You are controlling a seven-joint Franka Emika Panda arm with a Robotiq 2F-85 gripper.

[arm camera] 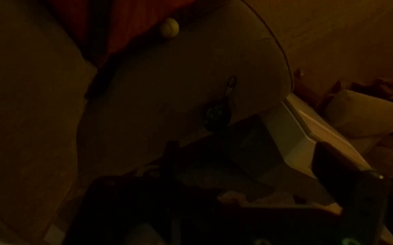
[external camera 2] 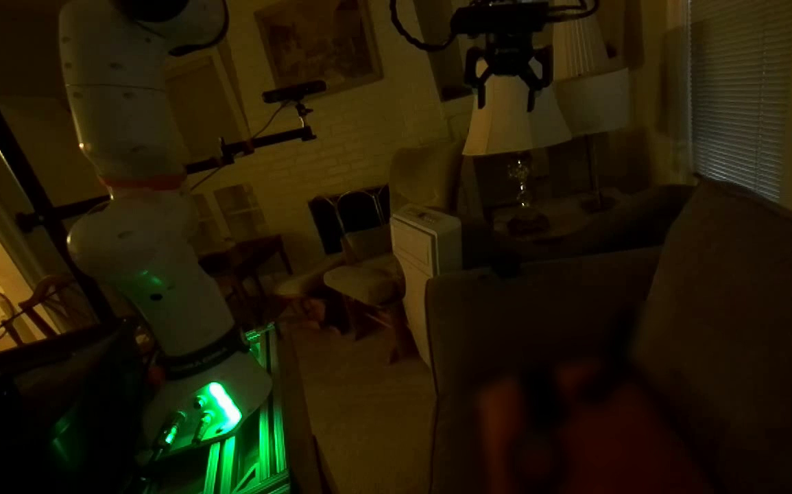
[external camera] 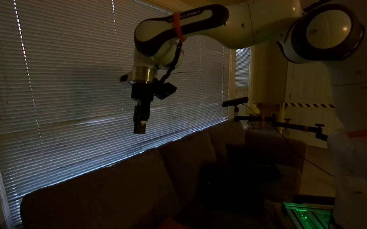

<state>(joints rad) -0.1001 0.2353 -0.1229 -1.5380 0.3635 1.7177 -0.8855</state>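
Your gripper [external camera 2: 507,103] hung higher than the sofa arm [arm camera: 155,102], its fingers [external camera 2: 481,98] pointing down and spread well apart, with nothing caught between them. That raised pose probably gave you clearance over the sofa arm and let you look down across its top. Of the loose things below, a dark handled thing [arm camera: 217,114] seemed nearest to you; it lay on the sofa arm, its round body close to the outer edge, untouched. The broad padding likely held it steady, though the edge left little support to spare on that side. Its long axis ran slantwise across the sofa arm: the looped handle [arm camera: 231,83] pointed inward, toward the seat side, and leaned toward the sofa arm's front end. You could not make out in that gloom exactly what it was. On the seat side of the sofa arm lay an orange thing [arm camera: 138,27], with a pale ball [arm camera: 169,28] just beside it, perhaps stopped from rolling; whether they touched, you could not tell. A white appliance [arm camera: 291,136] stood just beyond the sofa arm's outer edge, near its front end.
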